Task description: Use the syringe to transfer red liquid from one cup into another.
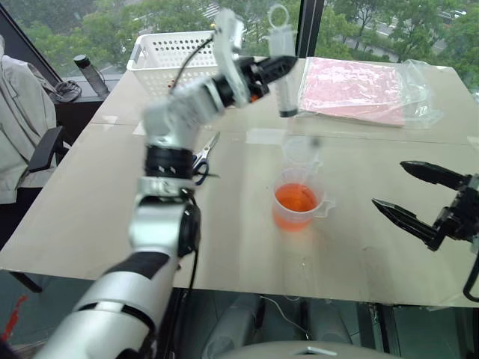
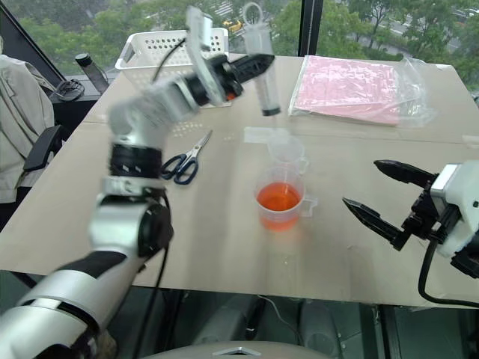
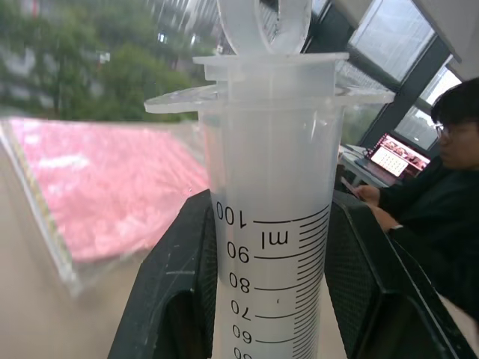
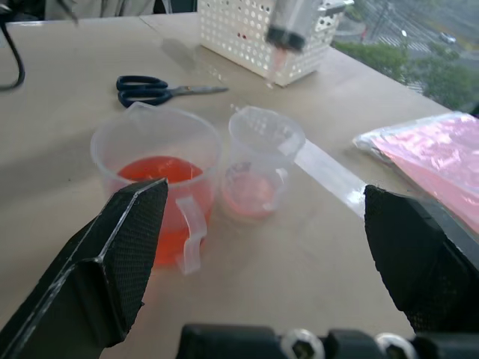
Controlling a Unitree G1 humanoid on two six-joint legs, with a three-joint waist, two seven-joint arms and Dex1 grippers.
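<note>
My left gripper (image 1: pixel 287 69) is shut on the syringe (image 1: pixel 283 71), a large clear one with printed markings. It hangs upright with its tip down, high above the smaller clear cup (image 1: pixel 301 152). In the left wrist view the black fingers (image 3: pixel 174 299) clamp the barrel (image 3: pixel 273 224), and the plunger ring sits close to the flange. A thin layer of red liquid (image 4: pixel 247 198) lies in the smaller cup. In front of it stands the wider handled cup (image 1: pixel 297 200), partly filled with red liquid (image 1: pixel 295 198). My right gripper (image 1: pixel 389 185) is open, off to the right of both cups and apart from them.
Black-handled scissors (image 1: pixel 203 153) lie left of the cups. A white basket (image 1: pixel 176 52) stands at the back left, and a pink plastic bag (image 1: pixel 359 90) lies at the back right. A dark bottle (image 1: pixel 90 75) stands beyond the table's left corner. A seated person (image 3: pixel 441 187) shows in the left wrist view.
</note>
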